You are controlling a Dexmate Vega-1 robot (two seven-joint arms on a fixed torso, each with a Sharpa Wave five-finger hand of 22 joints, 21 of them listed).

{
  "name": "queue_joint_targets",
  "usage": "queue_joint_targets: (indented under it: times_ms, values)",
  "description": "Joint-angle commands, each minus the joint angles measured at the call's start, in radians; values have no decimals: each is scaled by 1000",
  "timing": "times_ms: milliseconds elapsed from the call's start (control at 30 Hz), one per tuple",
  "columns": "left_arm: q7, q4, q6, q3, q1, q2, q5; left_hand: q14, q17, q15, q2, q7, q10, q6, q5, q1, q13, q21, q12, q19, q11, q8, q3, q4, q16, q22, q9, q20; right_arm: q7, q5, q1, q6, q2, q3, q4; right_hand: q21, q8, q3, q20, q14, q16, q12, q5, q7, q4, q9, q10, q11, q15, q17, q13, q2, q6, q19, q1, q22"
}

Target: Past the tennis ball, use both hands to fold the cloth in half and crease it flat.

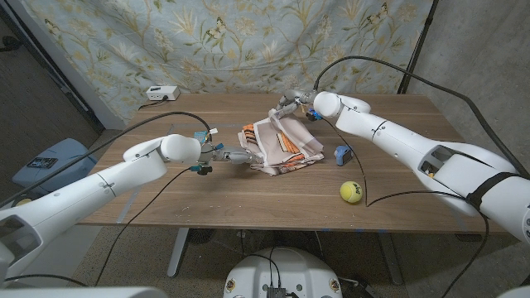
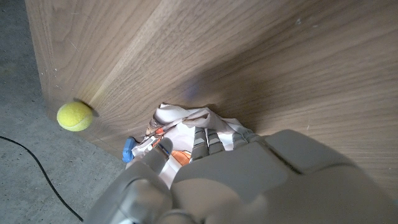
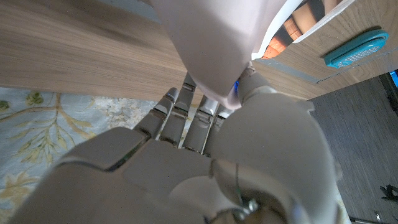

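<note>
Cloth point(image 1: 279, 147) is seen bunched mid-table, w/ ball point(image 1: 351, 192) at its 4 o'clock nr front edge. Cloth's far corner is pinched and lifted by R hand point(image 1: 291, 103); its near-left edge is grasped by L hand point(image 1: 234, 155).

cloth point(image 1: 277, 146): one
tennis ball point(image 1: 351, 192): one
small blue thing point(image 1: 341, 155): one
white box point(image 1: 161, 94): one
robot hands: two

Wooden table point(image 1: 207, 194) with crumpled cloth point(image 1: 277, 147), tennis ball point(image 1: 351, 192), small blue object point(image 1: 342, 155), white box point(image 1: 161, 94).
</note>
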Motion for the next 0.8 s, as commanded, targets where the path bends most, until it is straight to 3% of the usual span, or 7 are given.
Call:
queue_joint_targets:
  times_ms: [33, 800]
  values:
    - [-11, 9, -16, 2, -6, -2, 1, 5, 4, -1, 4, -1, 6, 2, 3, 14, 3, 4, 7, -129, 8, 5, 0, -6, 7, 3, 3, 0, 15, -4, 8, -18, 9, -10, -24, -1, -1, 1, 0, 4, -2, 0, -1, 8, 3, 4, -2, 1, -134, 4, 0, 0, -1, 6, 12, 2]
    - [6, 1, -24, -6, 10, 0, -1, 4, 4, -1, 4, -1, 6, 1, 3, 19, 3, 4, 7, -129, 8, 5, -2, -9, 7, 3, 3, 0, 42, -14, 22, -34, 53, -45, -38, -1, -8, -1, 3, 8, -9, -4, -2, 13, 4, 5, -8, 5, -128, 2, -8, 3, -10, 8, 22, 1]
